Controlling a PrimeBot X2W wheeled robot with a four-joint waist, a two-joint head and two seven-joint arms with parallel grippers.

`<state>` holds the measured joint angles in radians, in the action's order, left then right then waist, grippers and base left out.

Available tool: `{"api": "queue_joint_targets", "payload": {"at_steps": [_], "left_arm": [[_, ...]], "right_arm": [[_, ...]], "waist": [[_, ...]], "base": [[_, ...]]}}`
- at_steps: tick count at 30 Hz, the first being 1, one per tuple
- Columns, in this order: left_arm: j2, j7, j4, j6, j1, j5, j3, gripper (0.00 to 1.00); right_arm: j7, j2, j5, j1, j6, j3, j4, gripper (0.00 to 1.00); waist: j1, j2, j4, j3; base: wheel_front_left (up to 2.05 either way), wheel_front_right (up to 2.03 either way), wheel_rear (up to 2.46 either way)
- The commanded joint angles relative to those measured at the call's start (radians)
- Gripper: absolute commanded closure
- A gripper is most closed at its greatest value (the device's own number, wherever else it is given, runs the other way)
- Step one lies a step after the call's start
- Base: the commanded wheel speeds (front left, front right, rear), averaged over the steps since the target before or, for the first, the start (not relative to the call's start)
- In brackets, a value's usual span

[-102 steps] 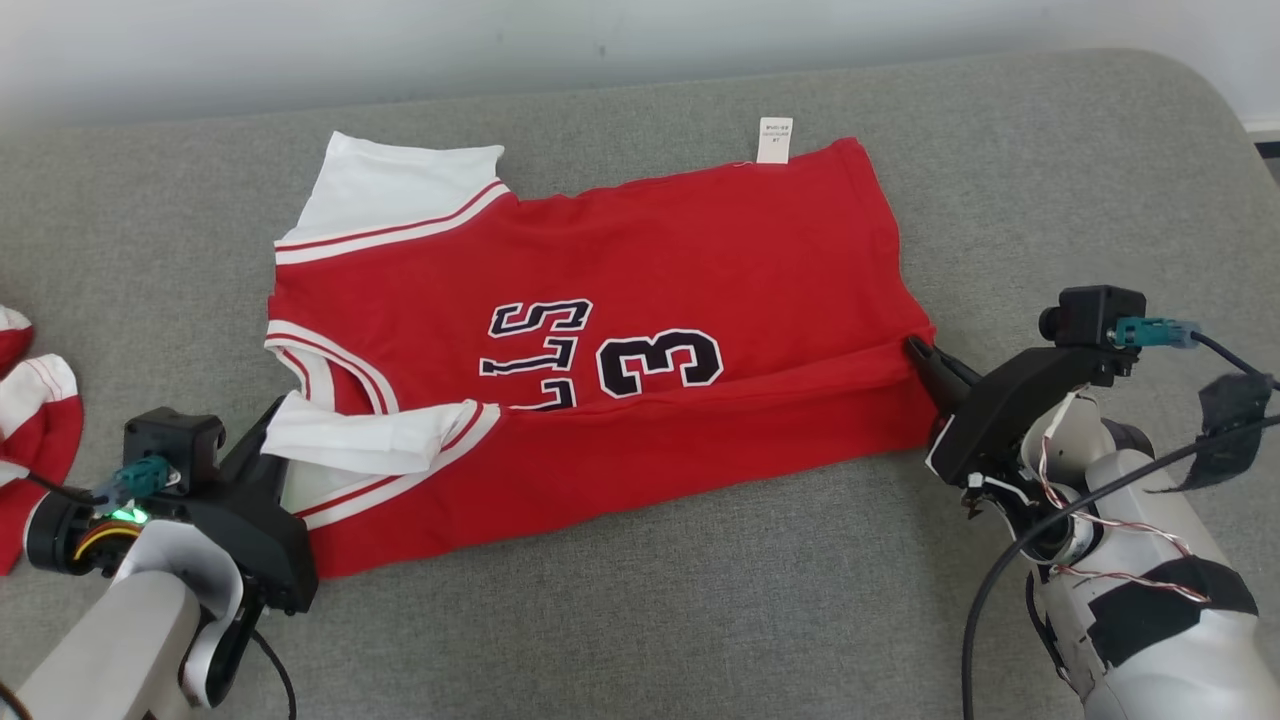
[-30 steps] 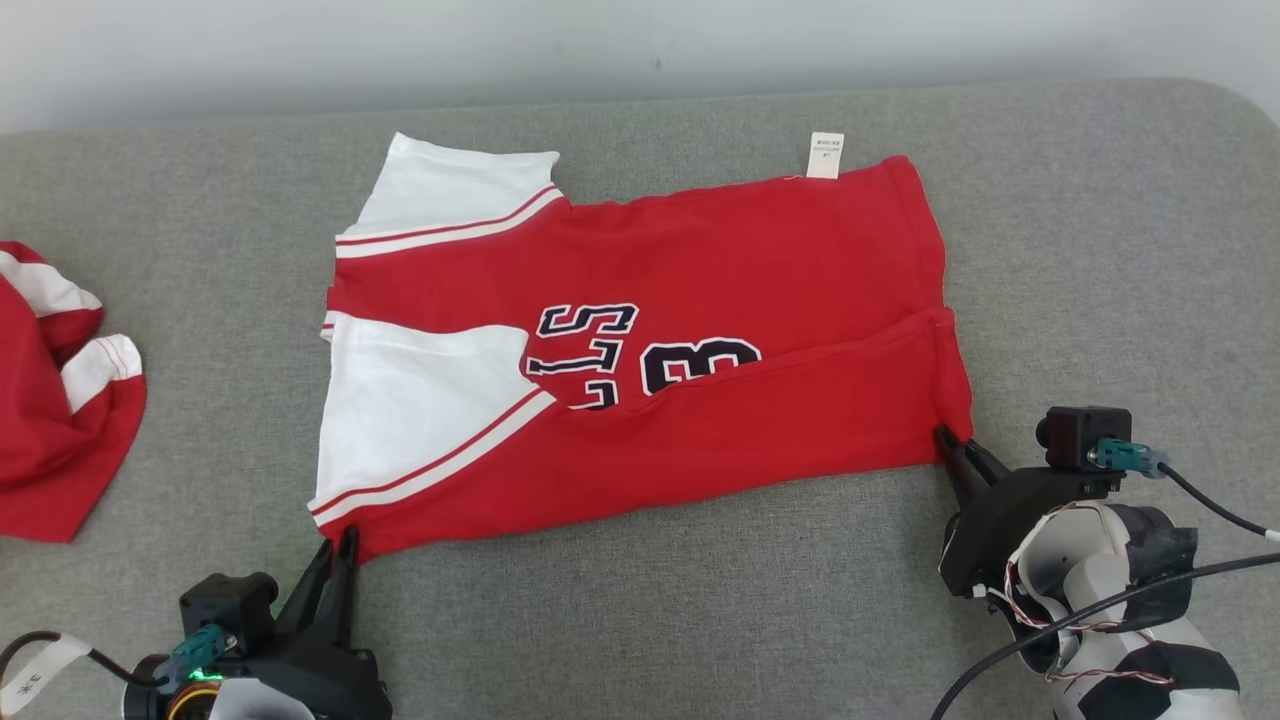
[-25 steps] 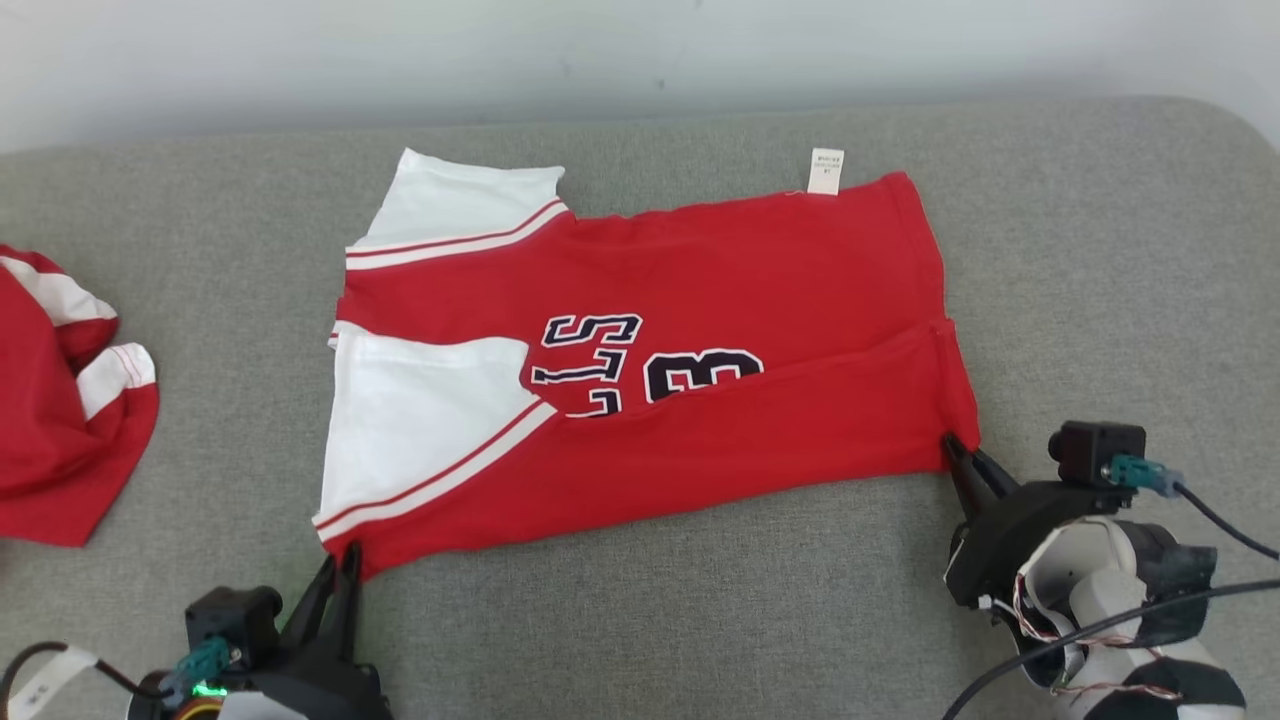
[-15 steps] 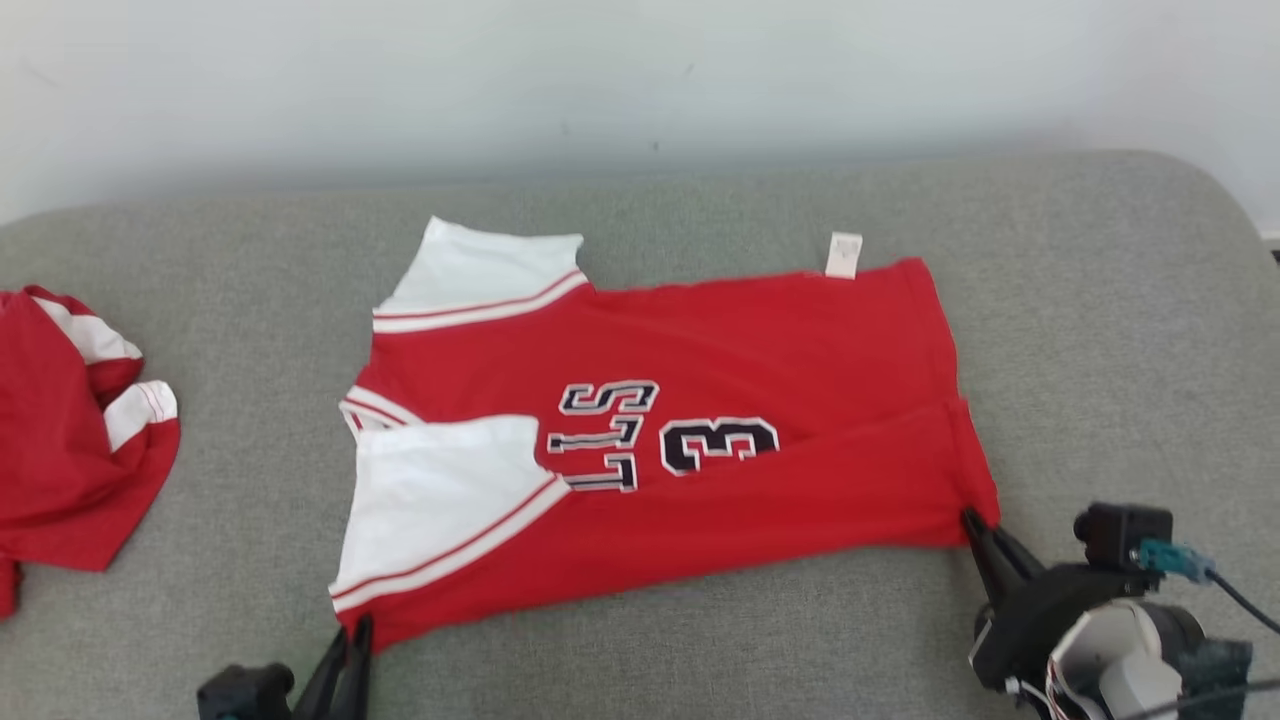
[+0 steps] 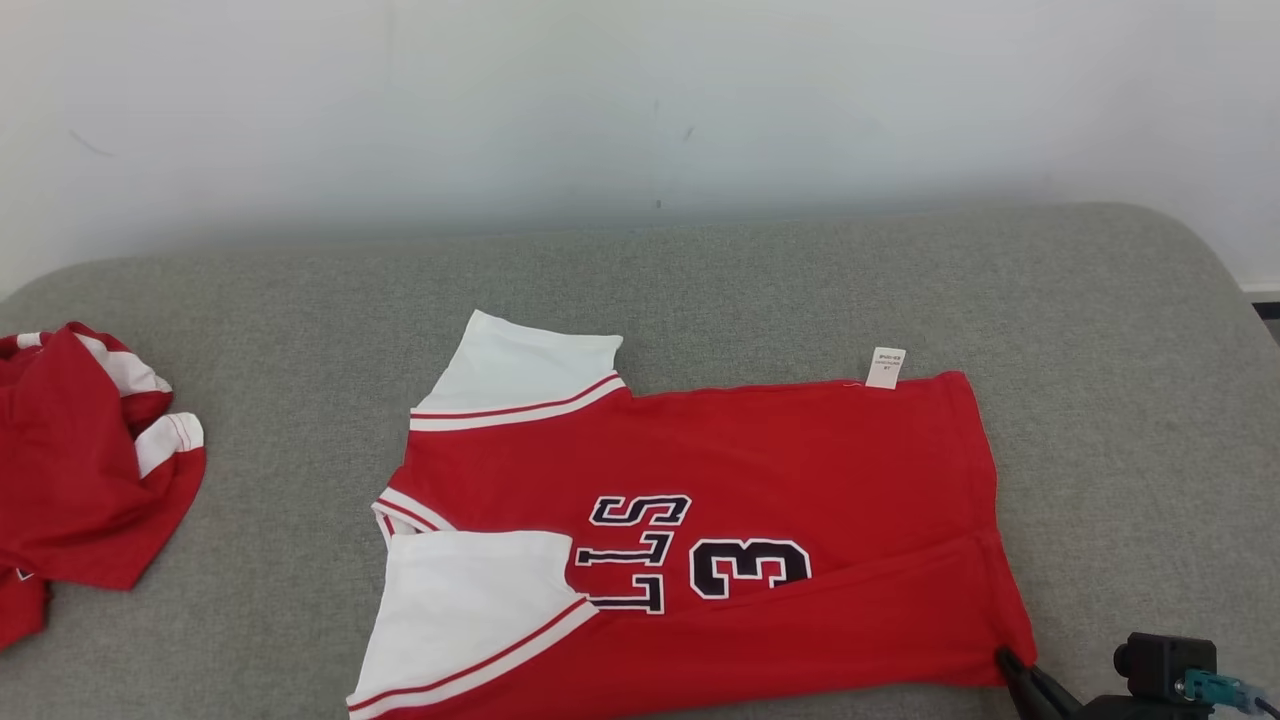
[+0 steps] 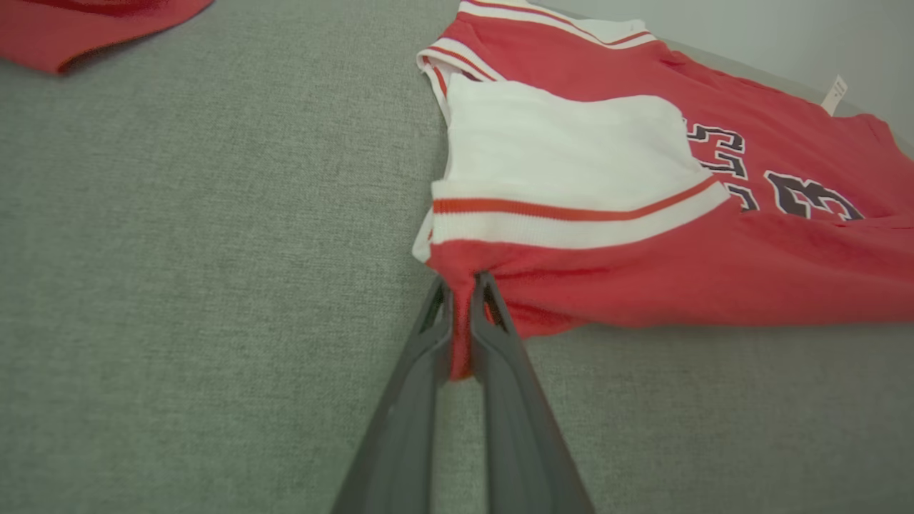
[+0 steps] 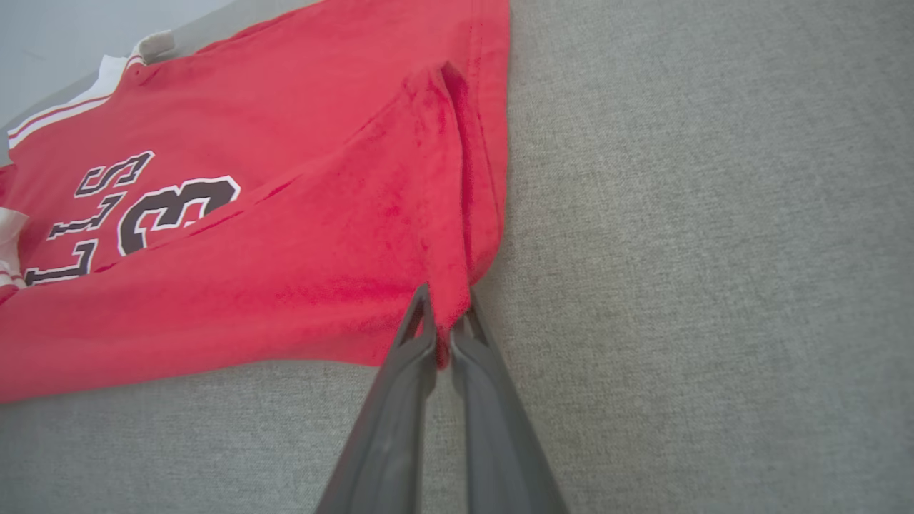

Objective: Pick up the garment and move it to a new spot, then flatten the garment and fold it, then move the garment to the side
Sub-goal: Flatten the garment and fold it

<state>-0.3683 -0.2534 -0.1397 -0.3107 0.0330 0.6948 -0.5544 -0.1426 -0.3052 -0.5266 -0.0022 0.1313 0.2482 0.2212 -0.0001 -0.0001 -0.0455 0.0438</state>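
Observation:
A red jersey [image 5: 720, 470] with white sleeves and dark lettering lies spread on the grey cushion, its near edge folded over onto itself. In the left wrist view my left gripper [image 6: 460, 285] is shut on the jersey's [image 6: 643, 214] near corner just below the white sleeve. My right gripper [image 7: 443, 303] is shut on the jersey's [image 7: 285, 214] opposite near corner at the hem. The right gripper [image 5: 1010, 662] pokes up at the bottom right of the head view, touching that corner.
A second red and white garment [image 5: 80, 490] lies crumpled at the left edge of the cushion [image 5: 760, 270]. A pale wall runs behind. The cushion rounds off at the far right.
The head camera has tilted up, so everything slid down the picture. Since the oldest frame both grippers pulled the folded near edge of the jersey back toward me, and the white sleeve now lies flat.

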Motion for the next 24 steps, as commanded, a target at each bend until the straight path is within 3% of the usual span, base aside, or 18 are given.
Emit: {"api": "queue_joint_targets", "payload": {"at_steps": [1,3,4,5,6,7,16,21,24], "left_arm": [[-0.006,0.002,0.000,-0.005,-0.022,0.008,-0.002,1.00],[0.000,0.001,-0.002,0.001,-0.026,0.015,0.000,1.00],[0.000,0.000,-0.007,0.005,-0.027,0.017,0.000,1.00],[0.000,-0.001,-0.013,0.005,-0.026,0.015,0.000,0.86],[0.001,-0.002,-0.014,0.003,-0.024,0.011,0.001,0.70],[0.003,-0.003,-0.015,0.002,-0.023,0.009,0.004,0.00],[0.011,-0.013,0.011,0.012,-0.030,-0.022,0.059,0.00],[0.043,-0.012,0.107,-0.002,-0.041,-0.141,0.160,0.00],[0.063,-0.012,0.162,-0.016,-0.064,-0.218,0.216,0.00]], "right_arm": [[-0.013,0.005,0.016,0.023,-0.001,-0.018,-0.020,1.00],[-0.027,0.017,0.023,0.039,-0.001,-0.040,-0.039,1.00],[-0.029,0.022,0.032,0.043,-0.001,-0.050,-0.047,0.78],[-0.029,0.026,0.038,0.048,-0.001,-0.057,-0.057,0.06],[-0.032,0.032,0.043,0.052,-0.001,-0.063,-0.063,0.00],[-0.032,0.037,0.050,0.055,-0.001,-0.068,-0.068,0.00],[0.012,0.069,0.100,0.046,-0.001,-0.115,-0.150,0.00],[0.103,0.093,0.104,0.027,-0.001,-0.094,-0.205,0.00],[0.173,0.074,0.134,0.026,-0.001,-0.069,-0.217,0.00]], "waist": [[0.0001,0.0001,0.001,-0.004],[0.0001,0.0001,0.003,-0.007],[0.0001,0.0001,0.003,-0.009],[0.0001,0.0001,0.005,-0.011],[0.0001,0.0001,0.006,-0.013],[0.0001,0.0001,0.006,-0.014],[0.0001,0.0001,0.015,-0.015],[0.0001,0.0001,0.018,-0.018],[0.0001,0.0001,0.022,-0.025]], "base": [[0.00,0.00,0.00],[0.00,0.00,0.00],[0.00,0.00,0.00],[0.00,0.00,0.00],[0.00,0.00,0.00],[0.00,0.00,0.00],[0.00,0.00,0.00],[0.00,0.00,0.00],[0.00,0.00,0.00]]}}
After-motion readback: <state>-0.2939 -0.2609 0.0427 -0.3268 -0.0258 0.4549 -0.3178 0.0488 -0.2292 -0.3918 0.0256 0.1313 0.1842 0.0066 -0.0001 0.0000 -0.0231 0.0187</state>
